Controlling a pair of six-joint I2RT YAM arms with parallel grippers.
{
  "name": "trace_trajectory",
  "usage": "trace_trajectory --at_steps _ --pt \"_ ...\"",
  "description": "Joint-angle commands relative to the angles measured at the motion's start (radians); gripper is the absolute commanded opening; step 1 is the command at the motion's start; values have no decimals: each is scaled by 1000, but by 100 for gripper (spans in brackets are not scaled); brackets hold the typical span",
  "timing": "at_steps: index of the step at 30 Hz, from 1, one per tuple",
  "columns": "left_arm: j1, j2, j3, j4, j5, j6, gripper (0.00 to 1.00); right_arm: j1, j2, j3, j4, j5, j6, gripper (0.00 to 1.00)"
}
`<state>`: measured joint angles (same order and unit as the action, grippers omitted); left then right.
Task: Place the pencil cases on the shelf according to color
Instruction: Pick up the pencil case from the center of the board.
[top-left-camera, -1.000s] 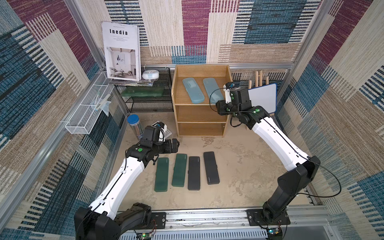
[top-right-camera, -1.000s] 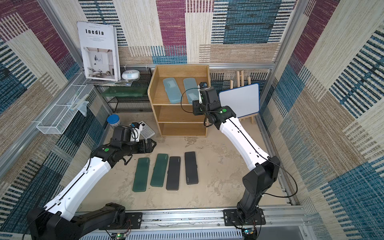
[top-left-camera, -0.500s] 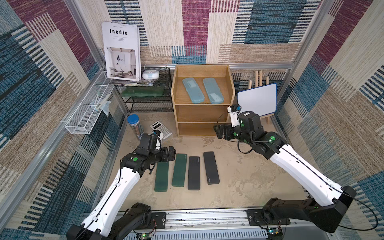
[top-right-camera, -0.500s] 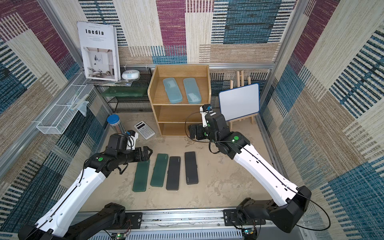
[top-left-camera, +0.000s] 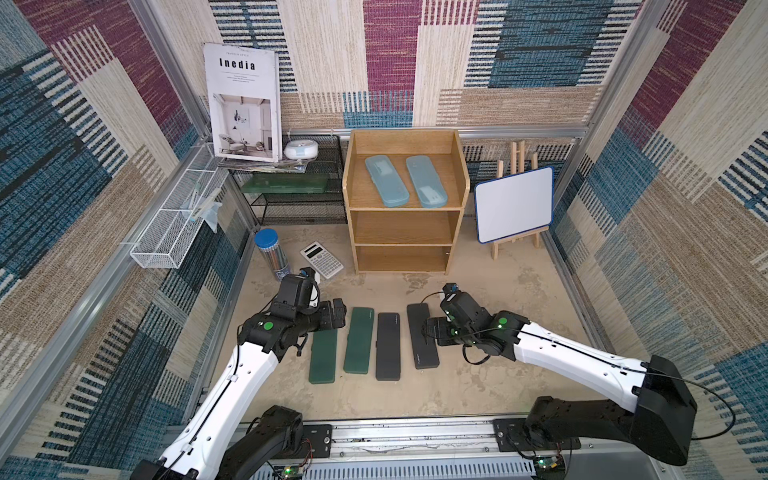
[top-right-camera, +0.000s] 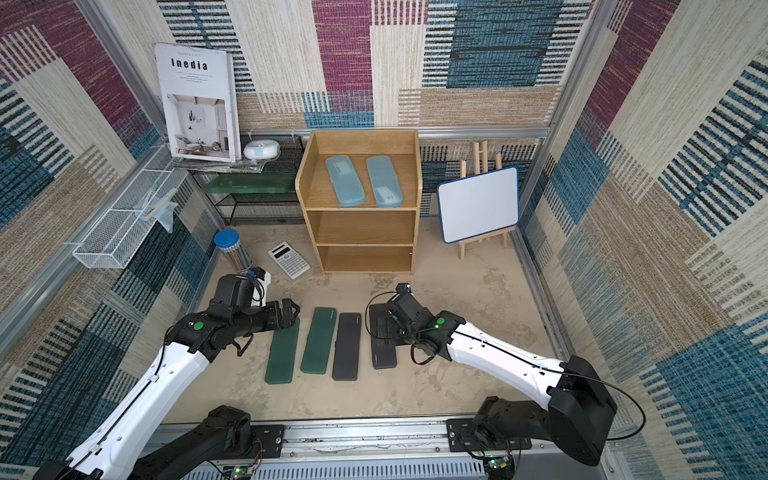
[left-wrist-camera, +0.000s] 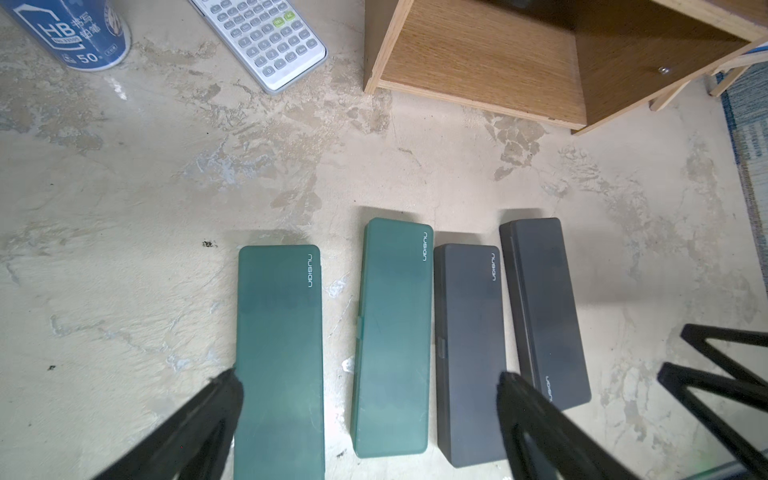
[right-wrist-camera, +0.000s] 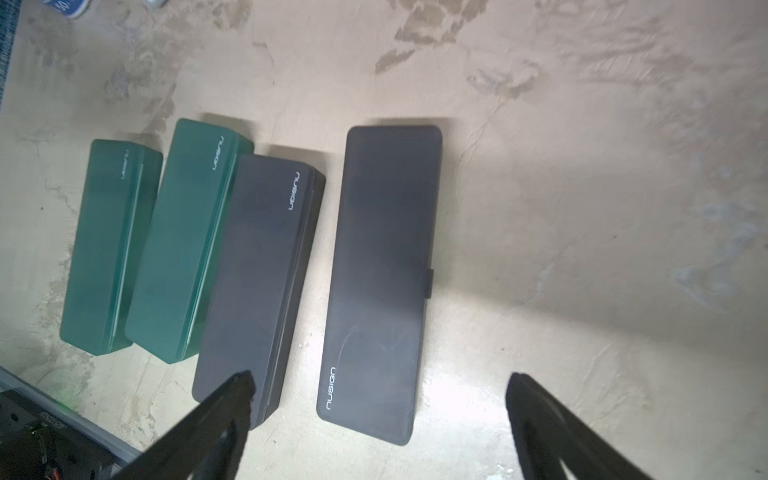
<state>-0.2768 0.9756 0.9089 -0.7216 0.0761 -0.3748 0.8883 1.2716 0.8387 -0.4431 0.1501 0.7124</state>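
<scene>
A second ago the right gripper (right-wrist-camera: 380, 382) was up at the top tier of the shelf (top-left-camera: 405, 209), beside the two light blue cases (top-left-camera: 386, 180). Now it is down in front of the shelf, low over the black case (top-left-camera: 424, 353) that ends the floor row on the shelf's right side. Its fingers (right-wrist-camera: 216, 415) stand wide apart and hold nothing: one is over the neighbouring black case (right-wrist-camera: 257, 270), the other over bare floor (right-wrist-camera: 582, 208). The left gripper (left-wrist-camera: 372, 382) has pulled back from the calculator (top-left-camera: 322, 259), which now shows whole in front of the shelf's left corner. It hangs over the outermost green case (top-left-camera: 322, 357) at the row's other end. Its fingers are also spread and empty, one at that case's outer long edge, the other above the black pair.

The cases themselves have not shifted. Both light blue ones lie side by side on the shelf's top tier, slightly slanted, between the raised side panels. The two green and two black lie flat in front of the shelf, long edges parallel and pointing toward it. A slim gap parts the green pair. The second green case (left-wrist-camera: 392, 332) and the black one next to it lie just beside each other. The end black case sits a little closer to the shelf than the rest.

A band of bare floor runs between the shelf's foot and the row, and more lies in front of the whiteboard (top-left-camera: 515, 203) right of the shelf. Bare wood shows on the shelf's middle and bottom tiers
</scene>
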Motion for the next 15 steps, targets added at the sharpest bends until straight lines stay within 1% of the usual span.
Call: trace_trajectory --at_steps 1,5,11,15 --pt "2 9 4 -2 -13 -1 100 25 42 -8 61 -22 48 99" --pt "3 18 6 -7 -18 1 100 42 123 -3 66 -64 50 99" --pt "2 19 6 -7 -25 0 100 73 246 49 -31 -7 48 99" --pt "4 25 7 -7 -17 -1 100 86 317 85 -68 -7 45 99"
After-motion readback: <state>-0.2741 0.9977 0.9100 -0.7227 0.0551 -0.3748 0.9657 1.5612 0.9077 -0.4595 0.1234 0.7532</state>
